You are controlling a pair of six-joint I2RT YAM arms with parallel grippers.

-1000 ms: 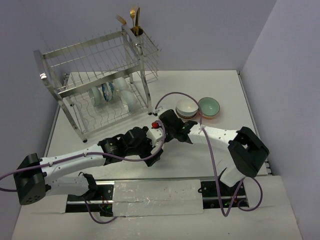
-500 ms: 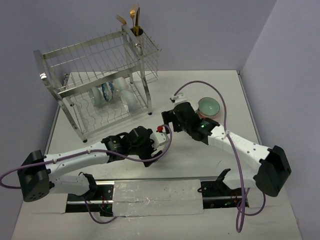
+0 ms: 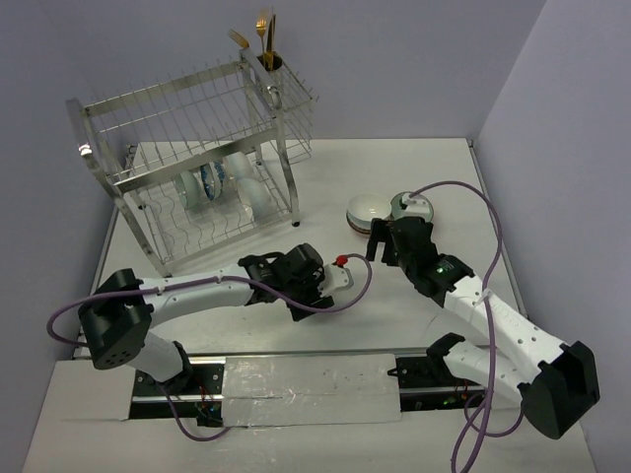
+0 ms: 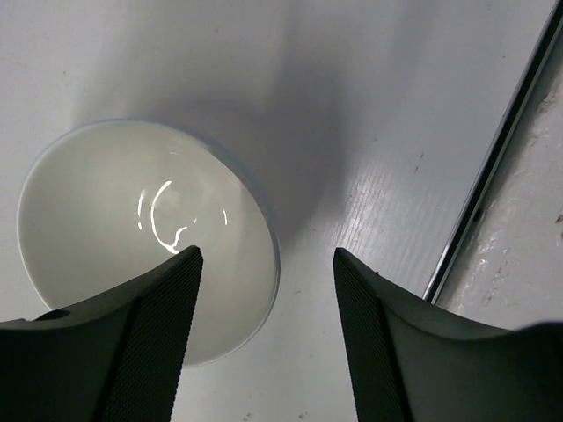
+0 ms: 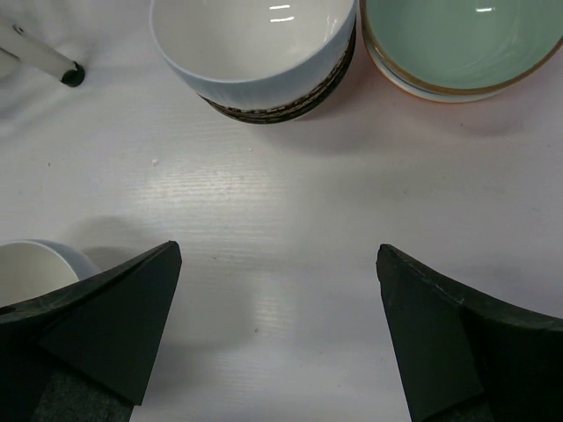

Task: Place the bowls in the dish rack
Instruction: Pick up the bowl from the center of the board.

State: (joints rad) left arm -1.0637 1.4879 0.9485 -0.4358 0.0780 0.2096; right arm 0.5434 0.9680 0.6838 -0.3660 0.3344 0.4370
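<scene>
I see my left gripper [image 4: 264, 257] part-open, fingers straddling the rim of a white bowl [image 4: 106, 229] on the table [image 4: 369, 105]; my right gripper [image 5: 277, 255] gapes wide, just short of the brown-patterned bowl [image 5: 255, 53] and the teal bowl [image 5: 457, 44]. Other bowls [image 3: 222, 182] stand in the dish rack [image 3: 187, 118], on its lower tier.

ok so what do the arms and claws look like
The left arm and right arm are white tubes with black joint blocks, each trailing a looping purple cable. The left claw and right claw each have two black wedge-shaped fingers. A red knob sits near the left wrist.
</scene>
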